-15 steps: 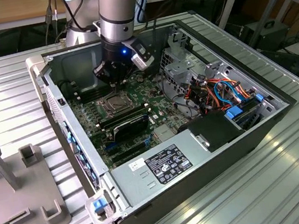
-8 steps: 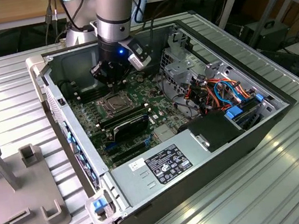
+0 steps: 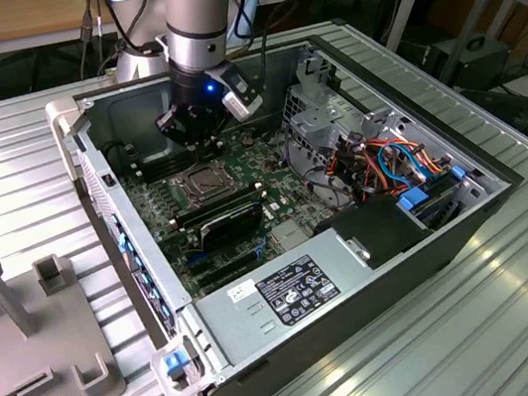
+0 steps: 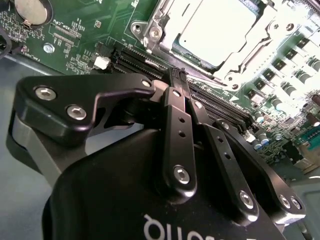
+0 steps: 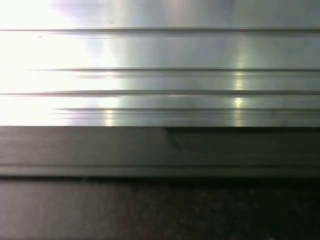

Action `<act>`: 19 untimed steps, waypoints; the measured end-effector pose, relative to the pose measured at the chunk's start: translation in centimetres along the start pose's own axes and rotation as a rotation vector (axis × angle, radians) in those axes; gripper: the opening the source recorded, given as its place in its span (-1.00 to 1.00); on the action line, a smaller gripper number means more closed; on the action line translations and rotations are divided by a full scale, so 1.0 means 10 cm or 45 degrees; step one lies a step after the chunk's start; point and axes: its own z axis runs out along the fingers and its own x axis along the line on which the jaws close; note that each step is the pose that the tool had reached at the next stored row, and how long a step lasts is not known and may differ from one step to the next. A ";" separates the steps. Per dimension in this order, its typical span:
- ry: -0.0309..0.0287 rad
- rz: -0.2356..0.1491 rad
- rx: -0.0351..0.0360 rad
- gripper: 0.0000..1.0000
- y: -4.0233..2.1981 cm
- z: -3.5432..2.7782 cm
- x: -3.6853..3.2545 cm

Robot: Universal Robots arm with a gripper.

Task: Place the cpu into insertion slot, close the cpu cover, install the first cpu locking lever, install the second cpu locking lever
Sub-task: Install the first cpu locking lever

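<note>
The cpu point(image 4: 217, 27) lies flat in the insertion slot point(image 3: 198, 181), its silvery top face showing through the square window of the cpu cover point(image 4: 159, 27). The cover frame lies down around the chip. In the exterior view my gripper point(image 3: 204, 149) hangs just behind the socket, over the motherboard inside the open computer case. In the second wrist view my gripper point(image 4: 176, 76) has its black fingers pressed together at the tips, with nothing between them. The tips sit over the long black memory slots point(image 4: 145, 61) beside the socket. How the locking levers stand I cannot make out.
A black card point(image 3: 229, 216) stands in front of the socket. The power supply point(image 3: 294, 294) fills the near end of the case. A drive cage with coloured cables point(image 3: 394, 162) is at the exterior view's right. A grey fixture point(image 3: 23, 327) lies on the ribbed table point(image 5: 160, 80).
</note>
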 end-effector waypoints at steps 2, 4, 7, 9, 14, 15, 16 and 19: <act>-0.0003 0.000 -0.0002 -0.79 0.000 0.006 -0.019; -0.0002 0.000 0.0000 -0.79 0.000 0.009 -0.038; -0.0006 0.000 -0.0003 -0.79 0.000 0.020 -0.046; -0.0014 0.000 -0.0001 -0.79 0.000 0.032 -0.047; -0.0029 0.000 -0.0001 -0.79 -0.014 0.043 -0.048; -0.0029 0.000 -0.0002 -0.79 -0.021 0.044 -0.048; -0.0028 0.000 -0.0001 -0.79 -0.026 0.045 -0.048; -0.0028 0.000 -0.0002 -0.79 -0.034 0.049 -0.049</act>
